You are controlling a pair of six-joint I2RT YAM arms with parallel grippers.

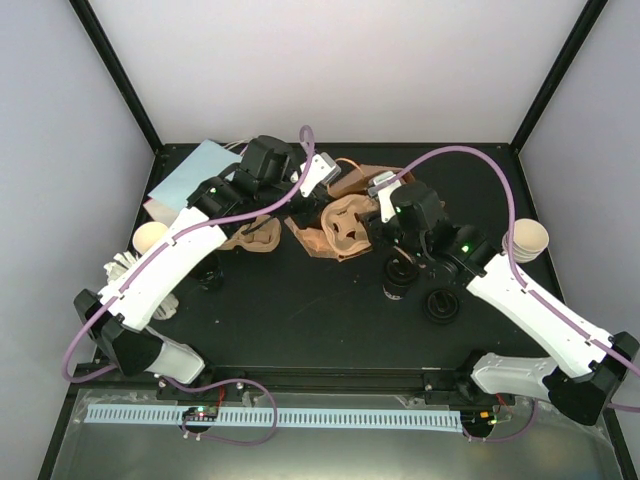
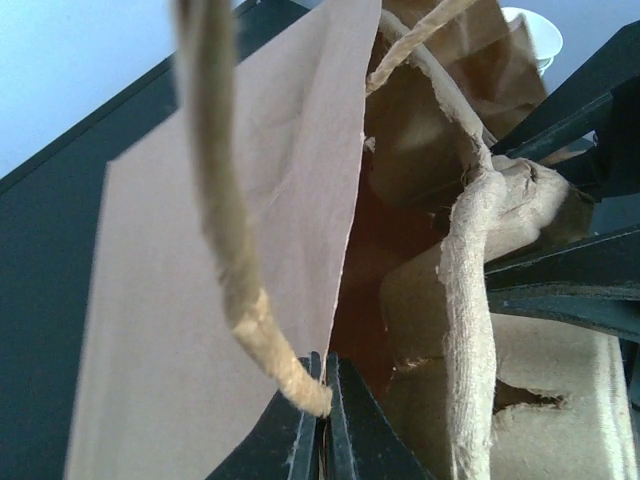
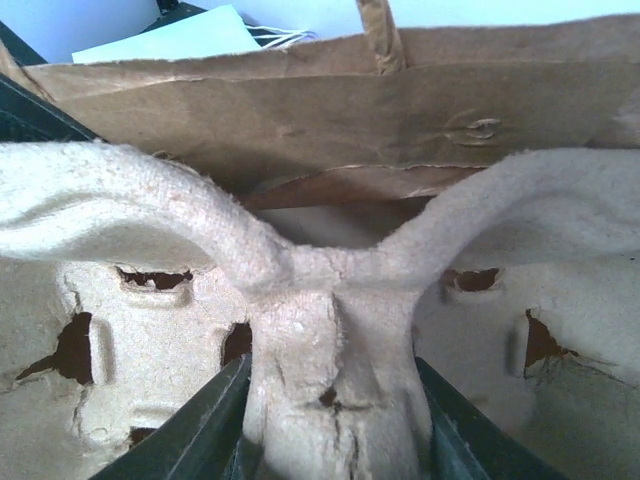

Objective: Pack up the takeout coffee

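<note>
1. Two coffees are outside the packing. One cup [image 1: 400, 275] and a second cup [image 1: 441, 304] stand on the counter [image 1: 300, 325] beside the right forearm, apart from the bag [image 1: 362, 180]. Both tops look dark, so lids are probably on.
2. Left pincer [image 2: 322, 398]: narrowed to a sliver, clamped on the edge of the bag's paper wall. The twine handle [image 2: 225, 230] hangs just in front of it.
3. Right pincer [image 3: 335, 425]: closed round the centre post of the pulp carrier [image 3: 330, 280]. The wells that show are empty.
4. Step in hand, as judged: seating the carrier in the bag while the left arm holds the mouth apart. No cup is loaded yet, so the task looks less than half done.
5. Next move calls for pushing the carrier level past the torn rim without snagging. The left grip must keep the wall pulled outward. The risk is further tearing of the paper.
6. Views compared:
   - Only the top view shows the cups and both arms.
   - Only the left wrist view shows the pinch on the wall and the dark gap inside.
   - Only the right wrist view shows the grip on the post and the bag's far wall directly behind the carrier.
</note>
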